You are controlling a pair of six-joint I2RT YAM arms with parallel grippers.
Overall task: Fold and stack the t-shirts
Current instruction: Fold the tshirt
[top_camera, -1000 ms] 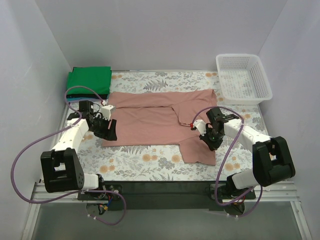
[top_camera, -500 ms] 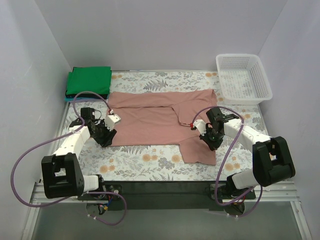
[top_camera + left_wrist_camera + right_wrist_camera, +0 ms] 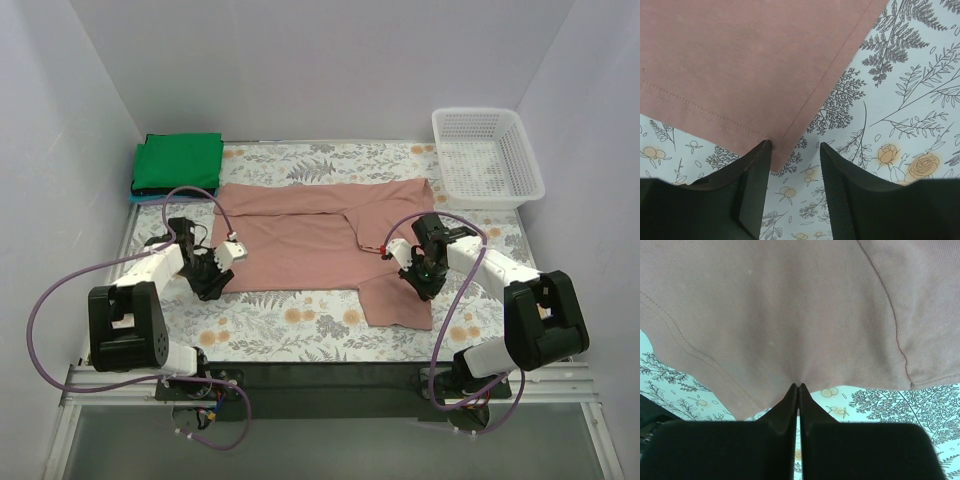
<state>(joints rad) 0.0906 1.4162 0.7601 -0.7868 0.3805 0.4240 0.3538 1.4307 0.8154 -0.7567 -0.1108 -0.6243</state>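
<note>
Observed: the pink-brown t-shirt (image 3: 300, 235) lay spread flat across the middle of the floral-covered worktop (image 3: 290, 318). It was plain cloth with stitched hems. One layer lapped over another near its centre, and a flap on its right ran down toward the near edge.

The left pincer (image 3: 792, 150) stood partly open at the shirt's near left corner. The tip of the hem lay in the gap between the fingers, with nothing clamped. The right pincer (image 3: 798, 386) was closed tight on the shirt's edge, and the cloth puckered toward its tips.

The green t-shirt (image 3: 178, 162) sat folded on top of a stack (image 3: 150, 197) in the far left corner. The layers beneath it showed only as thin edges, their colours hard to make out. A white mesh basket (image 3: 495, 200) stood in the far right corner.
</note>
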